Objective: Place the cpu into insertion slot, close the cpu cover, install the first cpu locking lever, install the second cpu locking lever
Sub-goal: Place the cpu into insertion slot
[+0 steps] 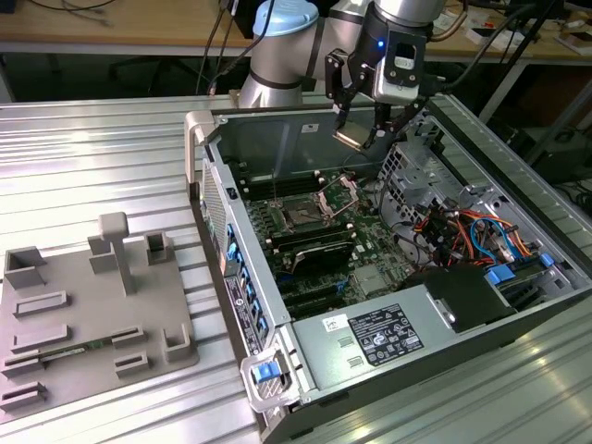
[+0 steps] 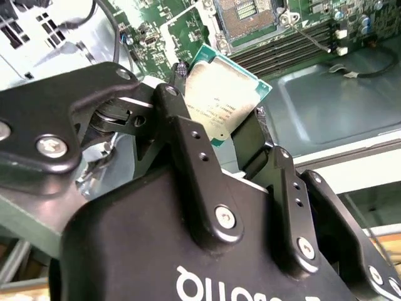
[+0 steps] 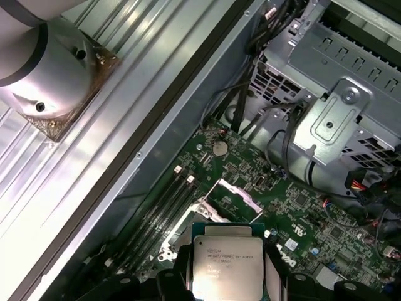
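A big ribbed metal table (image 1: 92,157) is holding everything up. An open computer case (image 1: 277,139) is lying on it. In the exterior view, a grey tray (image 1: 83,314) is sitting at about 9 o'clock from the case. The robot arm (image 1: 277,46) is reaching over the case from 12 o'clock. Inside the case, the green board (image 1: 370,245) is lying flat. The gripper (image 1: 357,131) is hanging in the air above the board, and its fingers (image 2: 188,144) are squeezing the cpu (image 2: 222,100) by two sides. The cpu cover (image 1: 338,192) is standing open at about 2 o'clock from the bare insertion slot (image 1: 303,215). The cpu is floating up high at about 1 o'clock from the slot and is not touching it. Its silver top is showing in both wrist views.
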Controlling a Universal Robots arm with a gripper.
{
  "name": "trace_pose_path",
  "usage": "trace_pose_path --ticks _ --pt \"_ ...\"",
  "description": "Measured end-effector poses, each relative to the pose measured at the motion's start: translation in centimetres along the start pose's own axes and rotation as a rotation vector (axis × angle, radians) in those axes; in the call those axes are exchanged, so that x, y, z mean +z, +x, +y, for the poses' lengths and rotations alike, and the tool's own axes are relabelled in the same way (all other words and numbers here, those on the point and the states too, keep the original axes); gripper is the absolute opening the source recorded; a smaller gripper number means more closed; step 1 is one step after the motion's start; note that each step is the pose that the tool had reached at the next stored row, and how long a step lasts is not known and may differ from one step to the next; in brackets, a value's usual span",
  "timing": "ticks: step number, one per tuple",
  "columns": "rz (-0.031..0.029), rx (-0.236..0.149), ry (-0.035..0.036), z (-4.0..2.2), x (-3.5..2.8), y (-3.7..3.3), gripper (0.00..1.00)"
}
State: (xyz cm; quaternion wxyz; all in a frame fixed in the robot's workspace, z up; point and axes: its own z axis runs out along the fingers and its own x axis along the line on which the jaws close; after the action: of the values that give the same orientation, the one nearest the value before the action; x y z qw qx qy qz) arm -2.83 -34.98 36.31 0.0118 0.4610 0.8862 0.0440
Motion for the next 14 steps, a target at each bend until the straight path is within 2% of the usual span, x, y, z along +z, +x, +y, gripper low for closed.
trace_pose_path --ticks 12,14 --pt "-0.0164 0.18 -0.0033 -0.01 0.11 0.0 0.55" --pt "-0.0201 0.22 -0.004 -0.01 0.12 0.0 0.55"
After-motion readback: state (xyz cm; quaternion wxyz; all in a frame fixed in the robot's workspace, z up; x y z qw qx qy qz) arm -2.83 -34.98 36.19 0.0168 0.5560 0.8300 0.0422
